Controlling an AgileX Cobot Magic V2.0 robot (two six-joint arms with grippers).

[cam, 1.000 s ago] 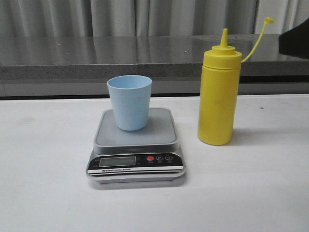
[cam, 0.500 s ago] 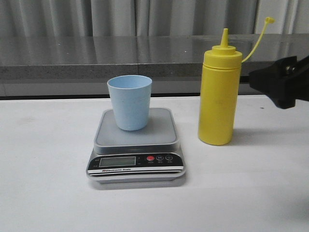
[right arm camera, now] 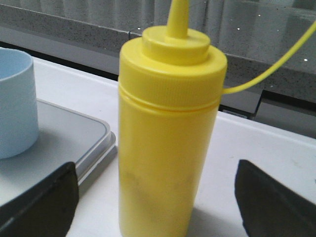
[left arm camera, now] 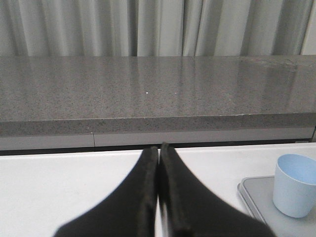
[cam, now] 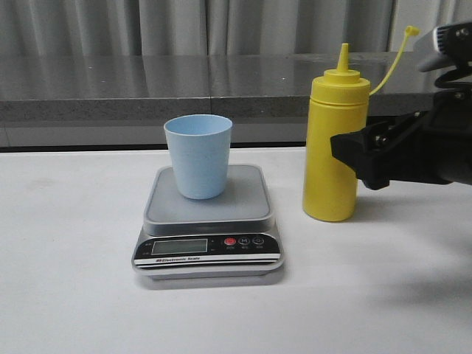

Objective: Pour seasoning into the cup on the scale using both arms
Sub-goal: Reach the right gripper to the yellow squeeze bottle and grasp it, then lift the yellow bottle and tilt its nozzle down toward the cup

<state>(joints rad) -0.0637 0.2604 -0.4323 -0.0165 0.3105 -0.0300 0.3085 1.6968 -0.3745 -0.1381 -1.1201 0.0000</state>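
Observation:
The yellow seasoning bottle [cam: 332, 125] stands upright on the white table, right of the scale [cam: 208, 214]. Its cap strap curves up to the right. The pale blue cup [cam: 198, 156] stands on the scale's platform. My right gripper [cam: 352, 156] reaches in from the right at mid-bottle height. In the right wrist view the bottle [right arm camera: 168, 138] stands between the wide-open fingers of that gripper [right arm camera: 155, 173], touching neither, with the cup [right arm camera: 15, 103] and scale [right arm camera: 74, 138] beside it. My left gripper [left arm camera: 159, 148] is shut and empty, high over the table, left of the cup [left arm camera: 295, 185] and scale [left arm camera: 256, 197].
A grey stone ledge [cam: 147, 88] runs along the back of the white table [cam: 66, 243], with grey curtains behind it. The left arm does not show in the front view.
My right gripper has come in from the right edge and moved left up to the bottle. Bottle, cup and scale have not moved.

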